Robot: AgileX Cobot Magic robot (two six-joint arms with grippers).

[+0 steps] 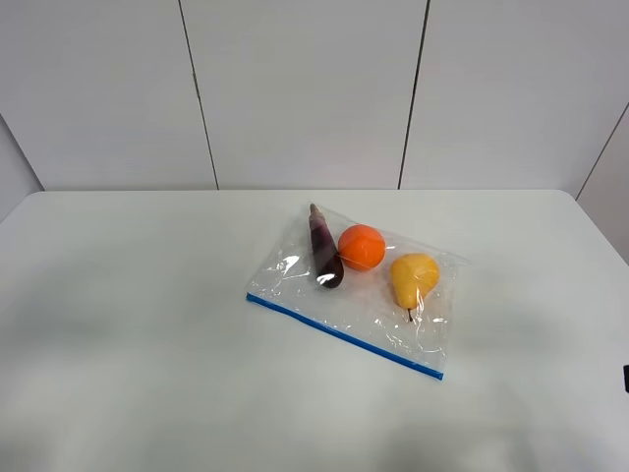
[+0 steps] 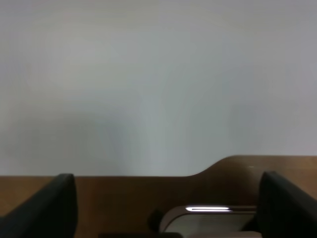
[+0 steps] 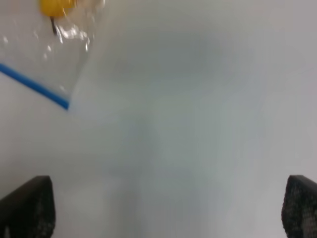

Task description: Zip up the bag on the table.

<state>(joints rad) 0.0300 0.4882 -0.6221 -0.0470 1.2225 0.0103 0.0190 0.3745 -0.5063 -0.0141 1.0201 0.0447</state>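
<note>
The clear bag (image 1: pixel 373 310) lies flat on the white table (image 1: pixel 147 295), just right of the middle. Its blue zip strip (image 1: pixel 344 337) runs along the near edge. Inside are an orange (image 1: pixel 361 246), a yellow pear (image 1: pixel 414 278) and a dark purple vegetable (image 1: pixel 323 251). My right gripper (image 3: pixel 163 210) is open and empty, off the bag's near right corner. That view shows the strip's end (image 3: pixel 34 87) and the pear (image 3: pixel 54 7). My left gripper (image 2: pixel 168 210) is open and empty over the table's edge. It sees no bag.
White wall panels (image 1: pixel 305 88) stand behind the table. A dark bit of the right arm (image 1: pixel 626 379) shows at the right edge of the exterior high view. A brown surface (image 2: pixel 124 198) lies past the table's edge in the left wrist view.
</note>
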